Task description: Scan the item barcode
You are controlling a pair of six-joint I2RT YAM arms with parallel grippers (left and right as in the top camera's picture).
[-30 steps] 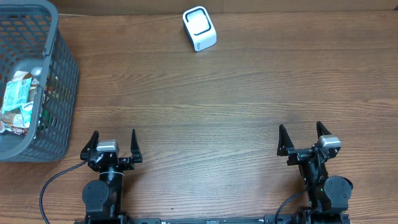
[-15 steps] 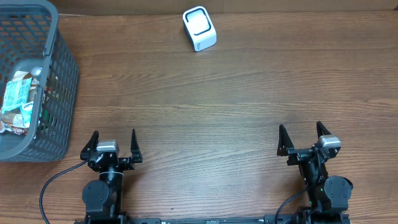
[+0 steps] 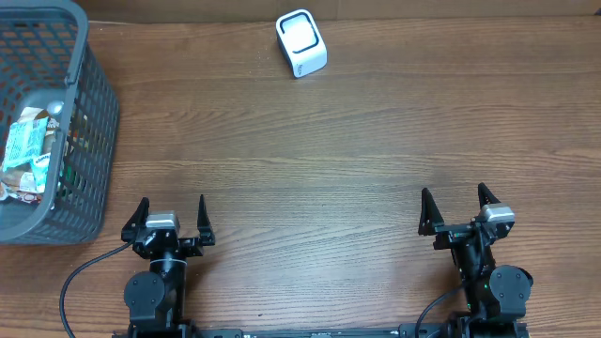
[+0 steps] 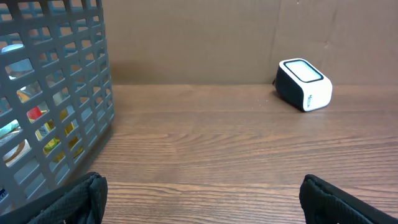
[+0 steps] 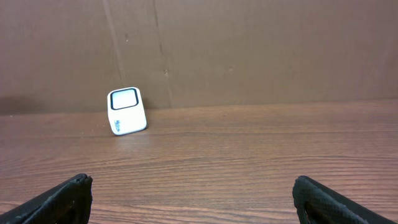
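Observation:
Several packaged items [image 3: 33, 150] lie inside the grey mesh basket [image 3: 99, 122] at the far left; which one carries the barcode I cannot tell. A white barcode scanner [image 3: 301, 43] with a dark window stands at the back middle of the table, also in the left wrist view [image 4: 304, 84] and the right wrist view [image 5: 126, 111]. My left gripper [image 3: 171, 218] rests near the front edge, open, nothing between its fingers. My right gripper [image 3: 454, 210] sits at the front right, open too and holding nothing.
The wooden table [image 3: 357, 160] stretches between the grippers and the scanner. A brown wall [image 5: 249, 50] stands behind the scanner. The basket wall [image 4: 56, 93] rises close on the left of my left gripper [image 4: 199, 202].

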